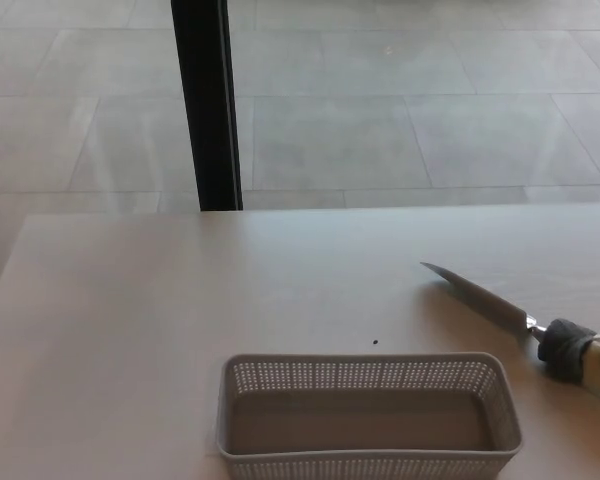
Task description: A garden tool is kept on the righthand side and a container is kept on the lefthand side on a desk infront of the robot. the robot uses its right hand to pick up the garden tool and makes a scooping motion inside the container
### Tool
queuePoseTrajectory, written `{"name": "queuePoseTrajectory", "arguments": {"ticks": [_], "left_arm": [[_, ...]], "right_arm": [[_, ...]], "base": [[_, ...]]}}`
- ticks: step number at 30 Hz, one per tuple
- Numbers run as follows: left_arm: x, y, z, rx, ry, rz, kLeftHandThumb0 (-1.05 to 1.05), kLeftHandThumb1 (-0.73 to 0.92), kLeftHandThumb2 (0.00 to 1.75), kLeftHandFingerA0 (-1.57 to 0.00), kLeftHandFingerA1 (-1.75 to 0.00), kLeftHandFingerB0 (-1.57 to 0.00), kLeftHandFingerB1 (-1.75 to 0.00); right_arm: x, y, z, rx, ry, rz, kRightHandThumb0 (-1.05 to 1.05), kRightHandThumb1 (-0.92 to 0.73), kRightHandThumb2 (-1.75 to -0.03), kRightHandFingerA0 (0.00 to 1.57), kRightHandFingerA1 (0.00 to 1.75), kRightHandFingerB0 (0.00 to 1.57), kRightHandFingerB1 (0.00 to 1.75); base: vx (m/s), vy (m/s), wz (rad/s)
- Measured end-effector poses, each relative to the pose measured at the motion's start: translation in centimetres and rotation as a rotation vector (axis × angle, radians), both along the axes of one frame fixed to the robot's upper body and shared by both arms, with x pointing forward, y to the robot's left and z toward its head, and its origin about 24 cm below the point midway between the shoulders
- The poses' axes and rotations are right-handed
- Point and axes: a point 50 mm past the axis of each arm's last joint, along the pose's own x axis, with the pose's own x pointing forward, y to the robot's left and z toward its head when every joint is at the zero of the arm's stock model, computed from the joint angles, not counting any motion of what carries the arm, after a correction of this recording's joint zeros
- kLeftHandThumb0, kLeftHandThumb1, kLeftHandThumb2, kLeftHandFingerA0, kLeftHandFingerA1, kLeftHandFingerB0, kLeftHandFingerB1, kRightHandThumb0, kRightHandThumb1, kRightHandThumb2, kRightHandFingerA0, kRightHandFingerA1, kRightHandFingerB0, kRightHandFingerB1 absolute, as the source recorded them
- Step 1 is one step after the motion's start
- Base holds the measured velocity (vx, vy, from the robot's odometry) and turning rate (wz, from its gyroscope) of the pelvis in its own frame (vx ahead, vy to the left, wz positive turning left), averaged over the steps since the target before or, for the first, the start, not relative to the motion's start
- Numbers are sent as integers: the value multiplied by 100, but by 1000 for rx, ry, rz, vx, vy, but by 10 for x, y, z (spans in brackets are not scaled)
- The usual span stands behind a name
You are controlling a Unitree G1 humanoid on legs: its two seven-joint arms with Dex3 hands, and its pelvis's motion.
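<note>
A black post stands on the tiled floor behind the desk.

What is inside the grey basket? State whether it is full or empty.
Empty. The grey perforated basket stands upright on the desk, and its bare inner floor shows with nothing in it. The garden tool lies outside, to its right.

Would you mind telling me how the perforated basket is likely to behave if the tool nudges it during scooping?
The basket looks like thin perforated plastic and holds nothing, so it is probably light and may slide on the smooth desk. Its low, wide shape suggests sliding rather than tipping. The walls may flex slightly under the garden tool.
</note>
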Motion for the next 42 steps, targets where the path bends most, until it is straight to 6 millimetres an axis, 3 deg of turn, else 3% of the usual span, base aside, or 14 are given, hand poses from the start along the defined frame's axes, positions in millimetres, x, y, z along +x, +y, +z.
{"name": "queuePoseTrajectory", "arguments": {"ticks": [1,2,3,4,10,11,12,21,32,33,34,36,37,42], "left_arm": [[-1,1,0,1,-2,6,-48,56,56,-79,-108,-72,-53],[-1,1,0,1,-5,12,-48,56,56,-80,-84,-72,-53],[-3,1,0,0,-4,17,-48,56,56,-80,-84,-72,-53],[-3,1,0,-1,-3,19,-48,55,56,-82,-86,-74,-53],[-3,1,0,-3,-10,27,-48,55,56,-78,-110,-70,-54],[-2,1,0,-3,-12,28,-49,55,56,-80,-98,-73,-53],[-1,1,0,-3,-15,29,-49,55,56,-81,-99,-72,-52],[-1,2,1,-5,-30,42,-49,54,56,-81,-88,-73,-52],[-2,2,0,-8,-33,52,-52,57,57,-85,-114,-75,-52],[-2,2,0,-8,-32,52,-52,55,57,-88,-103,-74,-51],[-2,2,0,-9,-31,52,-51,55,57,-88,-83,-73,-52],[-3,2,0,-10,-28,54,-51,55,57,-88,-89,-74,-52],[-4,1,0,-10,-28,55,-52,53,57,-91,-101,-73,-51],[-3,1,0,-11,-30,56,-49,55,57,-88,-86,-73,-52]], "right_arm": [[-1,-3,2,-5,-17,-22,-80,-59,-58,68,105,32,86],[-2,-7,5,-10,-37,-49,-88,-63,-60,23,120,0,100],[-2,-12,8,-14,-60,-76,-88,-63,-60,23,120,0,100],[-1,-16,10,-14,-77,-93,-93,-57,-97,2,71,0,62],[15,-50,39,-39,-238,-190,-105,-65,-107,0,58,0,46],[20,-56,46,-47,-271,-201,-104,-81,-65,0,46,0,30],[24,-62,53,-55,-303,-207,-105,-60,-110,0,55,0,48],[101,-111,177,-258,-691,-54,-105,-63,-107,0,47,0,47],[166,-75,289,-474,-915,353,-103,-69,-106,0,16,0,25],[171,-67,296,-491,-918,404,-89,-78,-63,0,12,0,18],[175,-60,301,-507,-917,451,-100,-66,-104,0,8,0,4],[186,-42,308,-540,-897,562,-91,-76,-63,0,16,0,21],[191,-34,310,-551,-885,608,-100,-63,-103,0,10,3,5],[211,0,303,-580,-794,794,-93,-63,-100,2,10,6,11]], "base": [[0,0,0],[0,0,0],[0,0,0],[0,0,0],[0,0,0],[0,0,0],[0,0,0],[0,0,0],[0,0,0],[0,0,0],[0,0,0],[0,0,0],[0,0,0],[0,0,0]]}}
